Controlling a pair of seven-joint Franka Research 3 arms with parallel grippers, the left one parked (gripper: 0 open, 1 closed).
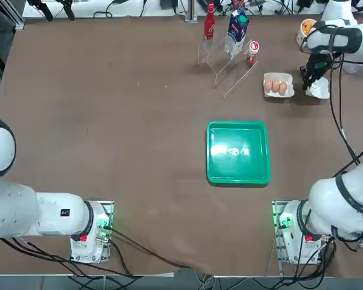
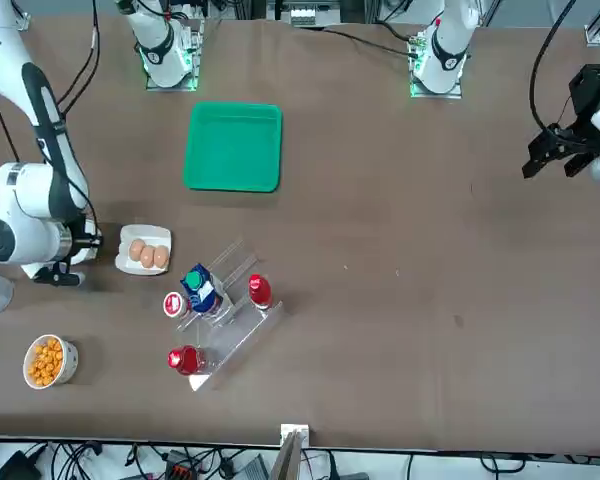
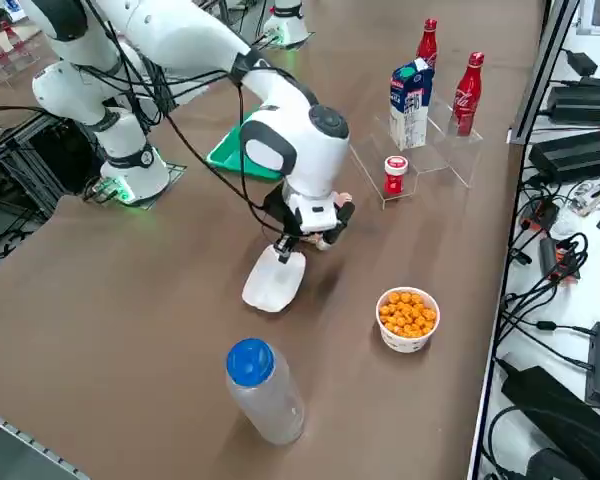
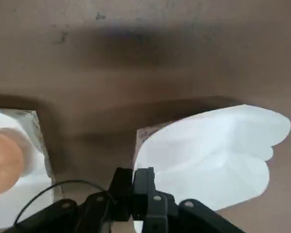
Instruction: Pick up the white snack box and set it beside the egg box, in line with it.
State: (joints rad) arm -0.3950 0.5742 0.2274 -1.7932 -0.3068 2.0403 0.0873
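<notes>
The white snack box (image 3: 273, 280) lies just to the right of the egg box (image 1: 278, 85), which holds brown eggs. My right gripper (image 3: 288, 248) is over the snack box's near end, shut on its rim. In the right wrist view the fingertips (image 4: 144, 180) are pinched together on the edge of the snack box (image 4: 208, 150), and the egg box (image 4: 9, 165) is close beside it. From overhead the snack box (image 1: 319, 89) shows partly under the gripper (image 1: 308, 78). It hangs tilted, its far end low by the table. In the front view the arm hides it.
A green tray (image 1: 238, 152) sits mid-table. A clear rack (image 1: 230, 60) with red bottles, a carton and a can stands behind the egg box. A cup of orange snacks (image 3: 407, 318) and a blue-capped bottle (image 3: 263, 390) stand near the table's right edge.
</notes>
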